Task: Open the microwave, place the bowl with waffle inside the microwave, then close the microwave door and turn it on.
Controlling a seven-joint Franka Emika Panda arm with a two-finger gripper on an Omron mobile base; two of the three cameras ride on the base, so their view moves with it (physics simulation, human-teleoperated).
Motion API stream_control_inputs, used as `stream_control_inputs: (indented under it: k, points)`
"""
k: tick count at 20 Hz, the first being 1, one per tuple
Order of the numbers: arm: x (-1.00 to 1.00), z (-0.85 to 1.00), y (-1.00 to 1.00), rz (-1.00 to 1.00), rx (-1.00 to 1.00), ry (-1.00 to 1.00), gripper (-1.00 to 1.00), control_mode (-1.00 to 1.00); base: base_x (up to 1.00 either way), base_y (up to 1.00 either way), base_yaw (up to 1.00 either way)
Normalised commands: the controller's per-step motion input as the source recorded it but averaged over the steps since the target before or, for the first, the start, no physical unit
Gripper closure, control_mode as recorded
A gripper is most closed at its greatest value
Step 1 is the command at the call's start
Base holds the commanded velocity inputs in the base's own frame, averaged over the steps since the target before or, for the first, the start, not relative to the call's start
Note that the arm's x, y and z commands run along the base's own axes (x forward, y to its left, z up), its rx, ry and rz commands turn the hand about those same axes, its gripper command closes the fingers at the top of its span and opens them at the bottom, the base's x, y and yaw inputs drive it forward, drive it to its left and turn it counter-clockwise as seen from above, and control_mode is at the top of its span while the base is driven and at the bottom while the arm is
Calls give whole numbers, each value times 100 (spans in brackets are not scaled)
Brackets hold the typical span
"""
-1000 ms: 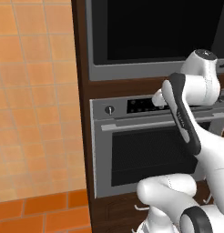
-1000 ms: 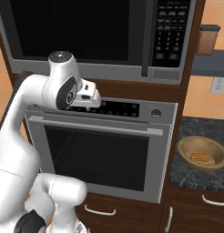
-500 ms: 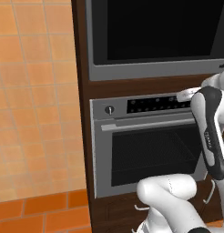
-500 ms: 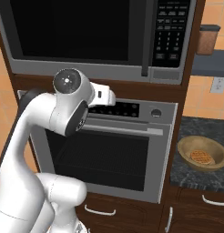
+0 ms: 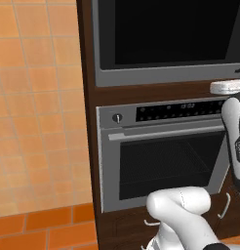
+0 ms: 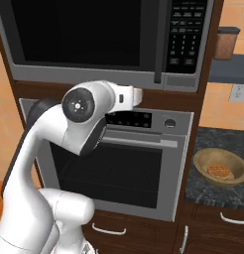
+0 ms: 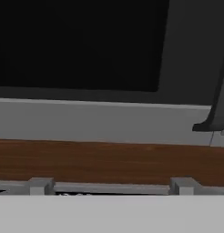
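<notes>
The microwave (image 6: 89, 34) is built in above the oven, and its black glass microwave door (image 5: 166, 31) is shut. A dark handle bar (image 6: 156, 47) runs down the door's right edge, beside the keypad (image 6: 186, 32). My gripper (image 7: 111, 186) is open, its fingertips (image 7: 39, 185) wide apart with nothing between them. It faces the wood strip just under the door's lower right part, with the handle (image 7: 218, 91) up to the right. In the right base view my hand (image 6: 130, 95) hovers below the microwave. The bowl with waffle (image 6: 219, 167) sits on the dark counter to the right.
A grey oven (image 5: 166, 161) with a control strip and a long handle (image 6: 119, 136) fills the cabinet below the microwave. An orange tiled wall (image 5: 39, 107) stands to the left. A brown jar (image 6: 225, 42) sits on a shelf above the counter (image 6: 208, 193).
My arm has swung to the right and a little up, taking the hand from in front of the oven's control strip to just under the microwave. The jaws have widened slightly.
</notes>
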Motion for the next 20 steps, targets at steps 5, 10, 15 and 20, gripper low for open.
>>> stream_control_inputs:
  k: [5,10,15,20]
  points:
    - [5,60,-40,-10,0,-29,-100,-100,0,0,0]
    - [6,43,-64,-6,1,-32,-100,-100,0,0,0]
    - [31,28,-61,2,5,-3,-100,-100,0,0,0]
    - [41,14,-55,9,8,5,-100,-100,0,0,0]
